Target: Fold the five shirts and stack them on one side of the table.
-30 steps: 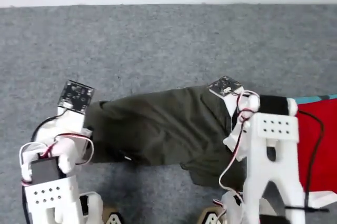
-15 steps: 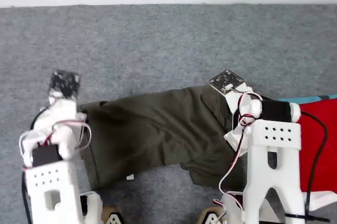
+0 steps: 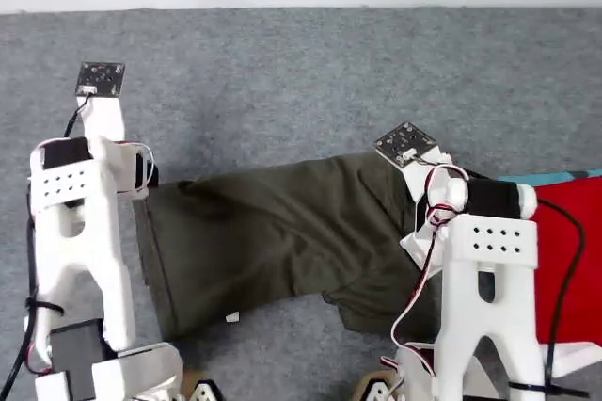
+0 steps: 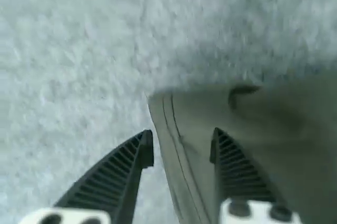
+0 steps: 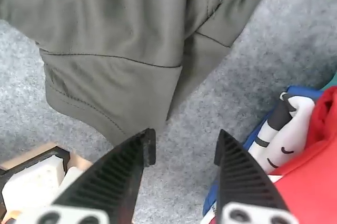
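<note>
Left gripper is seen with its jaws apart, the hemmed edge of the olive shirt lying between them. The right gripper is likewise spread, above the grey table cover just beside that shirt. A red shirt is seen by the right arm.

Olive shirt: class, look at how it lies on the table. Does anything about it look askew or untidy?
Yes. The olive shirt lies wrinkled and slanted across the grey table, with one sleeve poking out from its side.
</note>
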Action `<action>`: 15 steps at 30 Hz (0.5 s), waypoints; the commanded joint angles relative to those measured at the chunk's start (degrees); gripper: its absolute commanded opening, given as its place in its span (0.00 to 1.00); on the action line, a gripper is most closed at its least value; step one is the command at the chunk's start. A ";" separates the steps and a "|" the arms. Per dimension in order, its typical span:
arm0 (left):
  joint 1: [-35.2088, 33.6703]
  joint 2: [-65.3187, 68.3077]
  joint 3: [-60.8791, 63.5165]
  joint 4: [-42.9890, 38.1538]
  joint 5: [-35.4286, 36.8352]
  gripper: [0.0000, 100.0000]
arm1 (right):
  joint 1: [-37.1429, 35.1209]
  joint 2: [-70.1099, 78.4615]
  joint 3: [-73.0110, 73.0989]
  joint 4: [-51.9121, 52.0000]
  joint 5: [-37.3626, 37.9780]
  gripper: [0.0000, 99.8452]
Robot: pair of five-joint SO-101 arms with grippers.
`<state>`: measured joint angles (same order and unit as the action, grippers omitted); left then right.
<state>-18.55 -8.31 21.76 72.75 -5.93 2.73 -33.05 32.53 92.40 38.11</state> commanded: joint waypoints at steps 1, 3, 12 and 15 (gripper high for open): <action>0.00 0.53 -2.86 7.56 0.62 0.18 | 0.31 -1.45 -0.18 -0.75 0.00 0.19; -0.09 0.62 -2.07 10.46 0.26 0.18 | 0.57 -1.45 -0.18 -0.75 0.00 0.19; 0.09 9.41 1.80 5.45 0.26 0.18 | 0.40 -1.45 -0.18 -0.75 0.00 0.19; 0.18 14.95 -0.13 3.60 0.53 0.12 | 0.31 -1.45 -0.18 -0.75 0.00 0.19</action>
<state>-18.64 3.38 23.96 77.76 -5.58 2.73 -33.05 32.53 92.40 38.11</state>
